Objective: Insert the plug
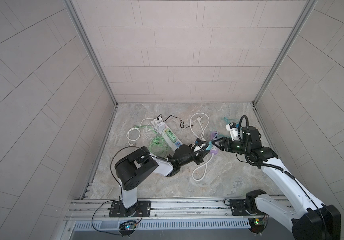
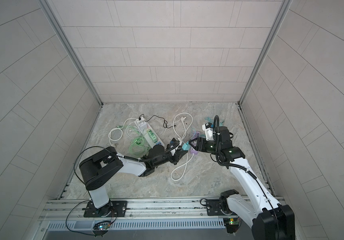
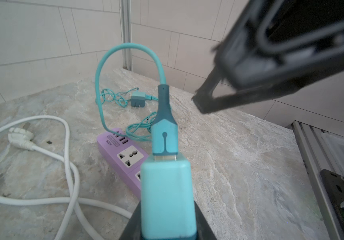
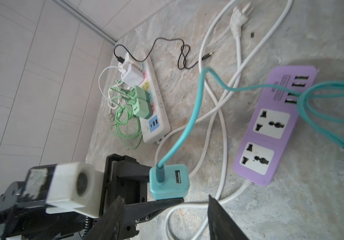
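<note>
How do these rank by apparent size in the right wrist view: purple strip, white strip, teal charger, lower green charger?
1. purple strip
2. white strip
3. teal charger
4. green charger
The second and third are close. The teal charger is nearest the camera and the white strip is far, so this says nothing sure about true size.

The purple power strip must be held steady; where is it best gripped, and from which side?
Likely from above, across the long edges of the power strip, near its white cord: it lies flat, sockets up, and the teal cable crowds the other end.
</note>
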